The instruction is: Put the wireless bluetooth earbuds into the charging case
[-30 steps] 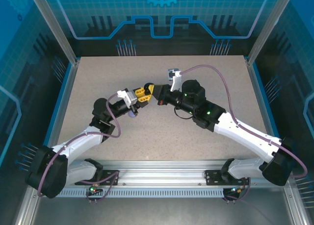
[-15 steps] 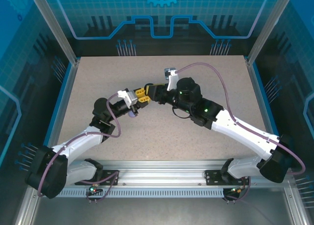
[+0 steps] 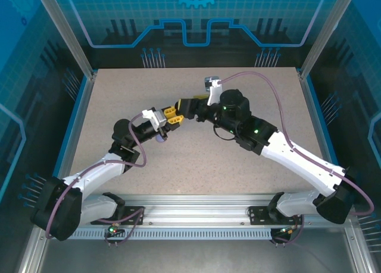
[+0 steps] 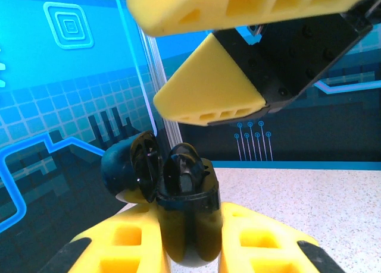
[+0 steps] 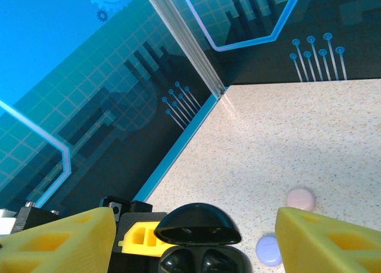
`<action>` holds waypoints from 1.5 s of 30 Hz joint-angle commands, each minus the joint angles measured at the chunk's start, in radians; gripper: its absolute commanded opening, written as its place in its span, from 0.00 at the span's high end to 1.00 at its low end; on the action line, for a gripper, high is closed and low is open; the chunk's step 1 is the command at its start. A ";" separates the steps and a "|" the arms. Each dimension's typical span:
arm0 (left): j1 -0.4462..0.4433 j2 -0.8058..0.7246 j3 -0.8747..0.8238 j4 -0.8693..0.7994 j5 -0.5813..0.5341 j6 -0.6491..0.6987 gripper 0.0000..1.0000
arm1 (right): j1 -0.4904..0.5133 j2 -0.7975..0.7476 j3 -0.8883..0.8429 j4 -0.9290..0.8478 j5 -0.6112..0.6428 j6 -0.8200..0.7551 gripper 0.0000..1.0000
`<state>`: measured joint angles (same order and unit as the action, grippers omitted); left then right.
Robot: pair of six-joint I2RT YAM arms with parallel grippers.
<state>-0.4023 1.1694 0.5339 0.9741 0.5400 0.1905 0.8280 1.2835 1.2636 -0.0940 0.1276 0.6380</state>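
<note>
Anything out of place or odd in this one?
Nothing stands out. The left gripper is shut on the black charging case, lid open, and the right gripper stands open facing it. Nothing looks spilled or damaged.

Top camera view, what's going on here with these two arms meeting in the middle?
The left gripper is shut on a black charging case whose lid is flipped open. The right gripper hangs right next to it with its jaws open, holding nothing. Black earbuds sit inside the case. A lavender disc and a pink disc lie on the table below.
</note>
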 commanded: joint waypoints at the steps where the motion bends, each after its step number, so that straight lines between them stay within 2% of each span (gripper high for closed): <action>1: -0.007 -0.012 0.022 0.039 0.023 0.011 1.00 | -0.041 -0.027 0.074 -0.060 -0.001 -0.036 0.29; 6: -0.007 -0.009 0.024 0.016 0.034 0.023 1.00 | -0.117 0.062 0.213 -0.202 -0.110 -0.067 0.32; 8: -0.007 -0.007 0.026 0.008 0.036 0.028 1.00 | -0.138 0.114 0.277 -0.257 -0.143 -0.081 0.37; 13: -0.008 0.002 0.029 0.005 0.037 0.028 1.00 | -0.166 0.258 0.431 -0.356 -0.223 -0.113 0.69; 15: -0.011 0.004 0.031 0.003 0.036 0.030 1.00 | -0.168 0.307 0.473 -0.381 -0.244 -0.121 0.78; 20: -0.015 0.014 0.040 0.001 0.039 0.027 1.00 | -0.167 0.413 0.566 -0.448 -0.324 -0.131 0.91; 24: -0.014 0.026 0.045 0.004 0.034 0.021 1.00 | -0.151 0.426 0.566 -0.472 -0.354 -0.136 0.98; 29: -0.015 0.041 0.056 0.007 0.009 -0.009 1.00 | -0.107 0.356 0.489 -0.476 -0.325 -0.147 1.00; 36: -0.015 0.071 0.080 0.026 -0.032 -0.079 1.00 | -0.063 0.191 0.278 -0.416 -0.273 -0.091 1.00; 38: -0.015 0.078 0.084 0.027 -0.037 -0.103 1.00 | -0.067 0.148 0.245 -0.404 -0.219 -0.072 1.00; 41: -0.014 0.089 0.082 -0.005 -0.058 -0.156 1.00 | -0.100 0.063 0.189 -0.372 -0.105 -0.031 0.88; 43: -0.015 0.093 0.075 -0.044 -0.083 -0.191 1.00 | -0.134 0.006 0.140 -0.351 -0.046 -0.009 0.74; 45: -0.015 0.098 0.070 -0.104 -0.117 -0.243 1.00 | -0.162 -0.053 0.071 -0.324 -0.001 -0.006 0.69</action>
<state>-0.4217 1.2526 0.5823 0.9314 0.4873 0.0402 0.7059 1.3037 1.3991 -0.4618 0.0120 0.5957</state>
